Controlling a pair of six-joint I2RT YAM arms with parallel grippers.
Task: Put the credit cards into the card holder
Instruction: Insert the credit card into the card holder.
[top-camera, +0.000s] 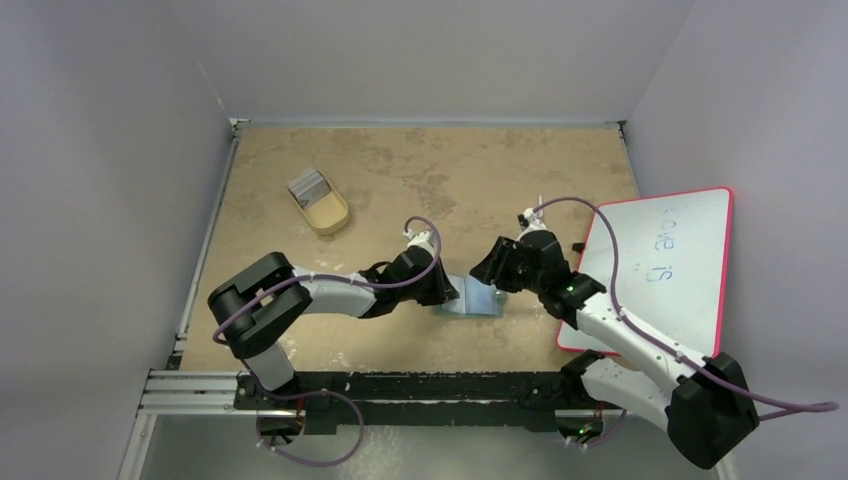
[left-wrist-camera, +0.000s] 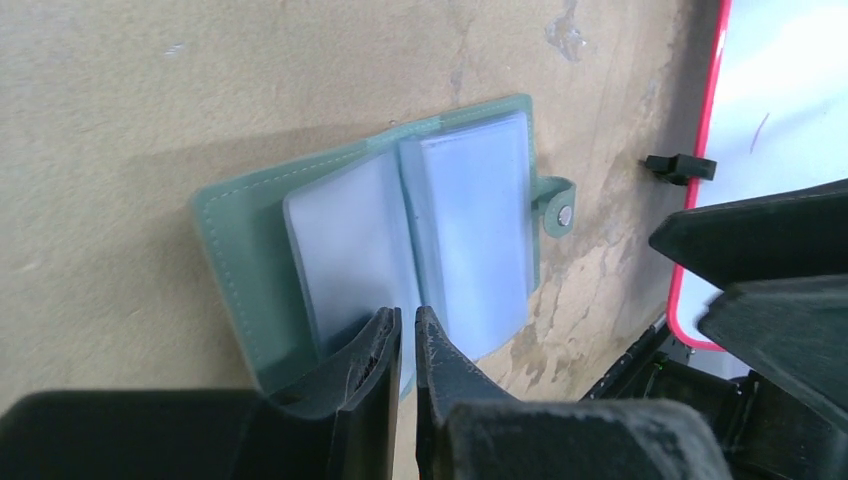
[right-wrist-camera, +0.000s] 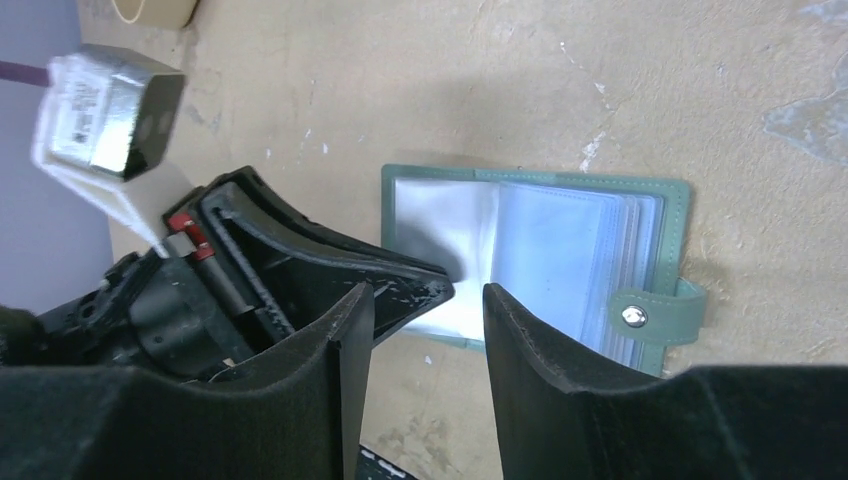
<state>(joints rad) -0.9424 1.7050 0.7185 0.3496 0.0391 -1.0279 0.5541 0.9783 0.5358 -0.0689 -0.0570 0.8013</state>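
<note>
Matt leather-like card holder (left-wrist-camera: 230, 260) with glossy clear plastic pockets (left-wrist-camera: 470, 230) on a rough, stained tabletop (left-wrist-camera: 150, 100)

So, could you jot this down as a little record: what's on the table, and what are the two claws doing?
card holder: lying open on the table, clear pockets facing up
credit cards: stacked in the tan tray, far left of the table
left claw: nearly closed, seemingly pinching the edge of a clear pocket
right claw: open and empty, poised just beside the card holder
whiteboard: pink-edged, lying at the table's right side
</note>
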